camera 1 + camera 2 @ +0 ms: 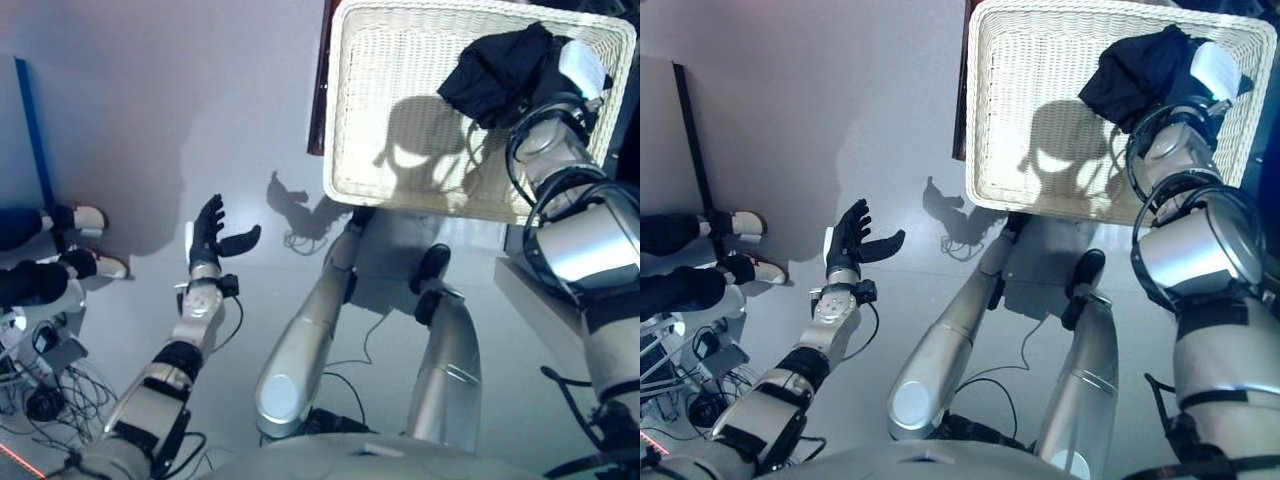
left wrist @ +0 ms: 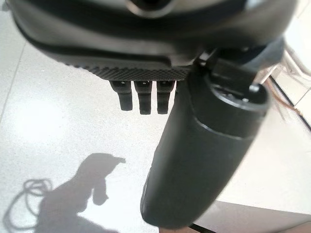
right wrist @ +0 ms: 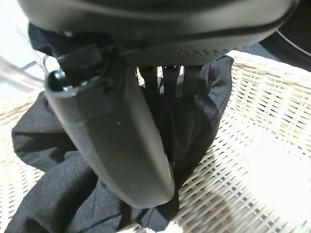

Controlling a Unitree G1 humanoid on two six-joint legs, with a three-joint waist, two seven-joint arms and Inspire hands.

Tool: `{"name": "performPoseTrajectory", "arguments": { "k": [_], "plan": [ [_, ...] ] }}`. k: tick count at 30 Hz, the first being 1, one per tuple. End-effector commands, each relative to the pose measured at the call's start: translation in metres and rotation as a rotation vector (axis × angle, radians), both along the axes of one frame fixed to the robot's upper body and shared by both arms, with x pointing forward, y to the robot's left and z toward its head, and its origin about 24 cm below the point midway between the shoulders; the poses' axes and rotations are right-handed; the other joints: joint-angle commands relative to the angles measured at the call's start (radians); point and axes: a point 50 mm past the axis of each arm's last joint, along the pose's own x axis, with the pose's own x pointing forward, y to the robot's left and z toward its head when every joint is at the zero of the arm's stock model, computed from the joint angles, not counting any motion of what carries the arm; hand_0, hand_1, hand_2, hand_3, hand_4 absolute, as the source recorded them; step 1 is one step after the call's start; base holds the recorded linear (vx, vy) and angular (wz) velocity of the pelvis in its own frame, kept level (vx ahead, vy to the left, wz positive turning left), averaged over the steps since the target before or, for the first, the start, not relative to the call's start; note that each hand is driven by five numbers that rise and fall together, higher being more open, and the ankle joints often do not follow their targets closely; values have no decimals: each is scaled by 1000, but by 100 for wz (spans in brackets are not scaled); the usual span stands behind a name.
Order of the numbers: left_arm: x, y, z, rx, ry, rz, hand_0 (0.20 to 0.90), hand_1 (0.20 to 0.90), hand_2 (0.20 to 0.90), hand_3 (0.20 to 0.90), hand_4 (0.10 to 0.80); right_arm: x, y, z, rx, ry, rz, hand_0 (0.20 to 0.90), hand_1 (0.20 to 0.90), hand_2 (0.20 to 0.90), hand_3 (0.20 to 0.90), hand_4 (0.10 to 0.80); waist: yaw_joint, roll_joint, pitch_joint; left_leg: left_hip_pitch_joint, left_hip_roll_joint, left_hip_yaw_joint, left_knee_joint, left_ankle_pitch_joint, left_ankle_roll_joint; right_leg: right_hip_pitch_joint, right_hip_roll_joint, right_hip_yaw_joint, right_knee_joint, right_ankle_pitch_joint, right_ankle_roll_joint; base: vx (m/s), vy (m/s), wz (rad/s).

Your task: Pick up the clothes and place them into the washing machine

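We see the right hand open among black clothes in the wicker basket; the left hand hangs with fingers apart above the floor.

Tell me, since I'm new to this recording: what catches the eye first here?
A white wicker basket sits on a raised stand ahead, with a crumpled black garment in its far right corner. The right hand is down in that cloth, thumb and fingers spread open. The left hand hangs open over bare floor to the left, holding nothing, and a person's shoes show at the left edge.
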Motion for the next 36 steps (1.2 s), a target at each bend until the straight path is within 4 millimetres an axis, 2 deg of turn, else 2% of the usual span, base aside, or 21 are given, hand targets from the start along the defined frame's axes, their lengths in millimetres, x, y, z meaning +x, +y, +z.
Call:
{"name": "performPoseTrajectory", "arguments": {
  "k": [1,2,3,10,12,13,16,19,23,25,31,33,34,36],
  "plan": [
    [-5,32,10,57,-58,106,900,900,900,900,800,-3,-9,6,-83,43,-13,300,300,300,300,400,11,39,12,-80,-40,122,176,-160,-13,39,19,60,-94,91,-4,0,0,0],
    [-3,31,10,55,-52,108,900,900,900,900,800,-2,-5,6,-81,37,-6,300,300,300,300,400,2,32,14,-86,-39,121,190,-166,-10,32,23,65,-85,87,-6,46,-38,5],
    [-2,31,10,56,-48,112,900,900,900,900,800,0,0,5,-71,33,8,300,300,300,300,400,-10,19,16,-81,-44,124,221,-206,-12,37,21,72,-62,54,-6,55,-34,9],
    [11,34,13,70,-12,138,900,900,900,900,800,10,27,3,-4,-6,76,300,300,300,300,400,-51,-15,14,-76,-36,130,263,-235,-5,45,30,79,-28,32,-17,4,-14,6],
    [10,37,11,78,3,147,900,900,900,900,800,12,34,4,33,-32,92,300,300,300,300,400,-58,-21,13,-64,-35,131,267,-237,-3,57,30,77,-24,30,-19,-40,7,-2],
    [9,40,10,81,9,156,900,900,900,900,800,13,38,7,78,-68,106,300,300,300,300,400,-59,-20,10,-62,-30,132,253,-206,2,58,34,72,-36,59,-23,-74,23,-1],
    [3,44,4,90,39,164,900,900,900,900,800,16,47,10,174,-142,139,300,300,300,300,400,-69,-29,5,-26,-31,135,246,-206,7,94,38,76,-45,60,-22,-19,15,-3],
    [-5,48,-5,101,73,173,900,900,900,900,800,18,59,2,291,-209,184,300,300,300,300,400,-78,-34,-5,13,-31,140,230,-207,17,133,43,89,-72,74,-16,14,27,-15],
    [-12,51,-15,112,120,176,900,900,900,900,800,17,63,-12,411,-256,203,300,300,300,300,400,-85,-35,-23,70,-29,142,200,-204,29,189,50,104,-104,81,-11,40,34,-22],
    [-13,49,-17,120,134,165,900,900,900,900,800,15,65,-22,542,-312,225,300,300,300,300,400,-95,-34,-36,113,-30,144,174,-199,35,232,51,113,-135,89,-5,63,26,-20],
    [-23,47,-30,95,185,152,900,900,900,900,800,5,69,-72,942,-391,270,300,300,300,300,400,-122,-6,-89,257,-27,171,61,-180,49,347,33,139,-244,126,23,107,69,-28],
    [-33,47,-40,82,223,148,900,900,900,900,800,-4,71,-100,1100,-413,258,300,300,300,300,400,-129,1,-114,306,-19,178,33,-179,49,393,24,132,-275,125,33,148,19,-38],
    [-36,47,-43,74,234,145,900,900,900,900,800,-7,68,-109,1141,-411,252,300,300,300,300,400,-130,9,-123,329,-19,176,14,-176,50,412,20,131,-290,128,36,136,0,-31],
    [-45,48,-51,63,270,143,900,900,900,900,800,-16,72,-129,1345,-489,241,300,300,300,300,400,-137,20,-153,370,-11,174,-37,-160,47,442,20,123,-324,138,41,129,-7,-18]
  ]
}}
